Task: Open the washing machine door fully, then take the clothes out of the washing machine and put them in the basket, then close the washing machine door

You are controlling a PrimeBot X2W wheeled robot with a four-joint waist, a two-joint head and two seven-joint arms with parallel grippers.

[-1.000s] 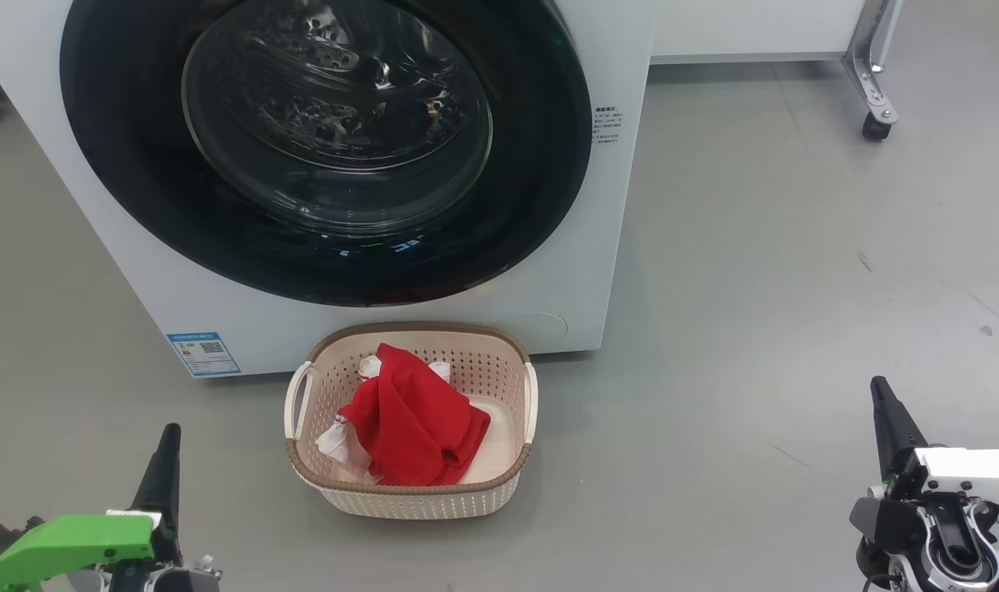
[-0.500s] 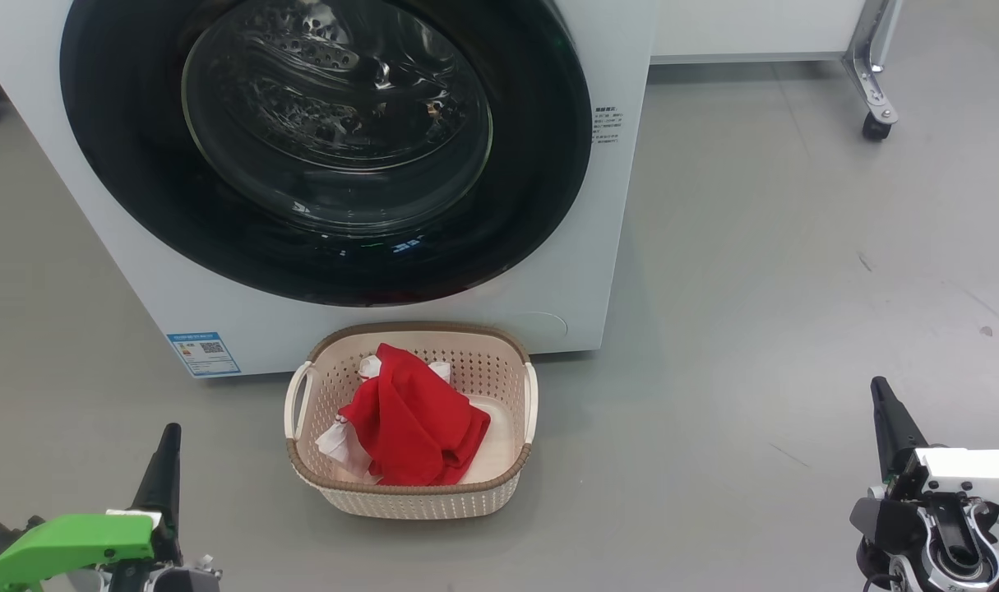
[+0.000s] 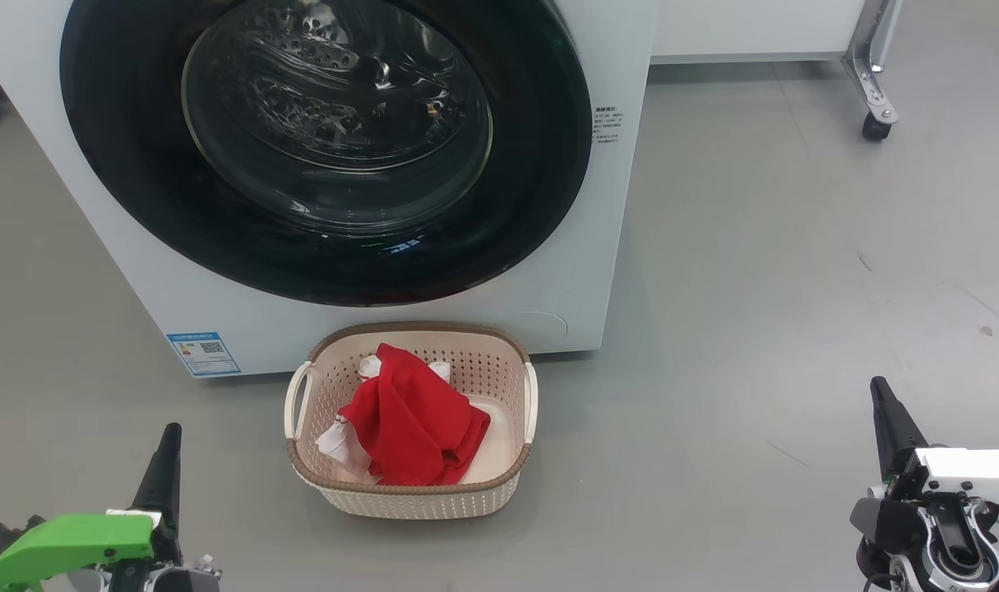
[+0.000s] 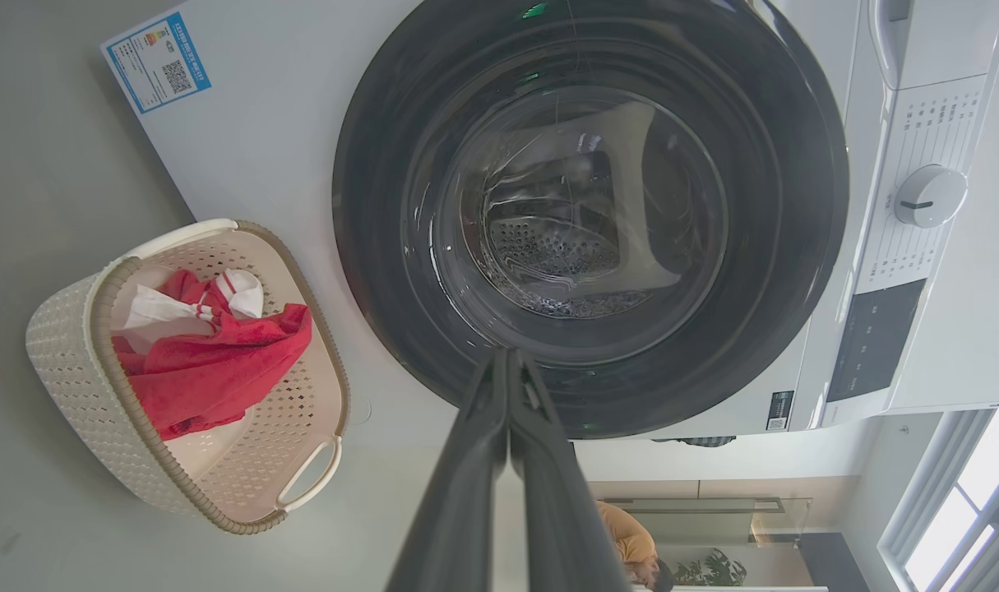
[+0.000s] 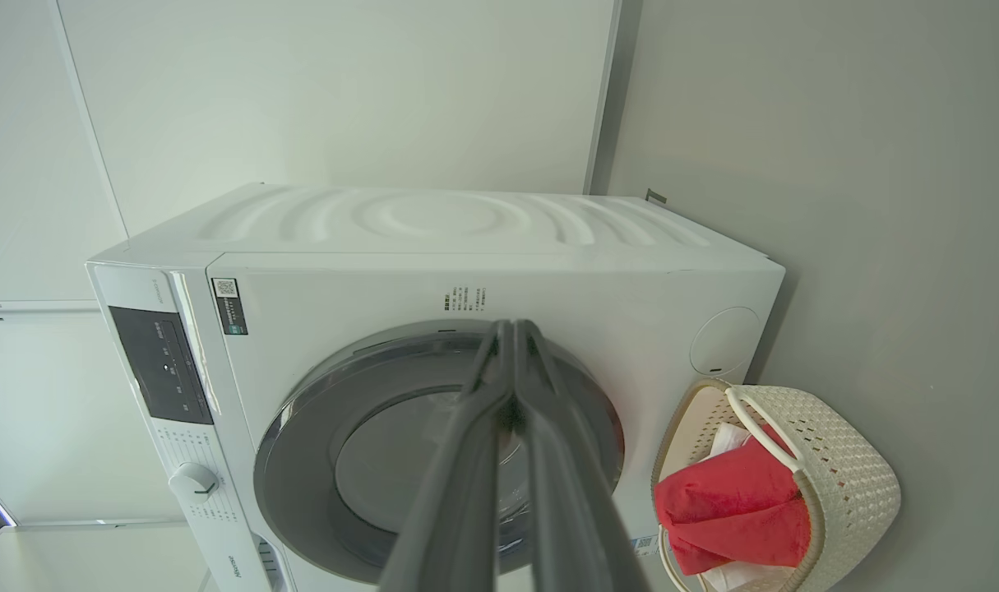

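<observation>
- Floor (image 3: 754, 247): smooth grey, a few dark scuffs to your right. The washing machine (image 3: 622, 205) and the basket (image 3: 409, 493) both stand on it, with the basket just in front of the machine's lower edge.
- Room: pale wall panels behind the machine. A metal frame leg (image 3: 871, 74) on a caster stands at far right. The left wrist view takes in a window (image 4: 959, 510) and a person in an orange top (image 4: 626, 538).
- Washing machine door (image 3: 532, 189): lies flush with the white front — shut.
- Clothes (image 3: 413, 423): red with white patches, heaped in the basket, towards its left side and middle.
- Left claw (image 3: 170, 432): low at your left, well apart from the basket, fingers pressed flat together.
- Right claw (image 3: 877, 385): low at your right, further from the basket, fingers likewise closed against each other.
- Cut off: the machine's top and left edge in the head view, and both arms at the bottom edge.
- Hard to read: the drum behind the glass, since reflections blur it; the print on the blue label (image 3: 203, 353); the lower part of the clothes, hidden by the basket wall.
</observation>
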